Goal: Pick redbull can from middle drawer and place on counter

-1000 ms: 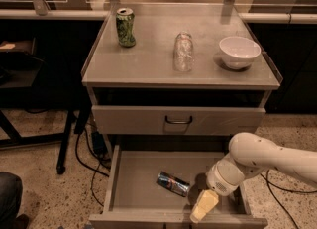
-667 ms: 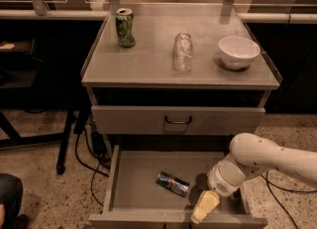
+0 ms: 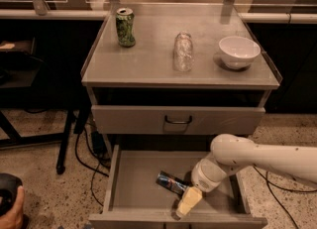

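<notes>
The redbull can (image 3: pixel 169 182) lies on its side on the floor of the open middle drawer (image 3: pixel 136 183), near the middle. My gripper (image 3: pixel 187 202) hangs from the white arm (image 3: pixel 257 156), which reaches in from the right. It is inside the drawer, just right of and in front of the can's near end, touching it or almost so. The counter (image 3: pixel 148 57) is the grey cabinet top above the drawer.
On the counter stand a green patterned can (image 3: pixel 125 27) at the back left, a clear bottle (image 3: pixel 183 50) lying in the middle and a white bowl (image 3: pixel 239 51) at the right. The upper drawer front (image 3: pixel 178 120) is closed. A person's hand (image 3: pixel 10 208) and cables (image 3: pixel 91 163) are at the lower left.
My gripper and the end of the arm have moved a little to the left, closer to the redbull can. The can has not moved.
</notes>
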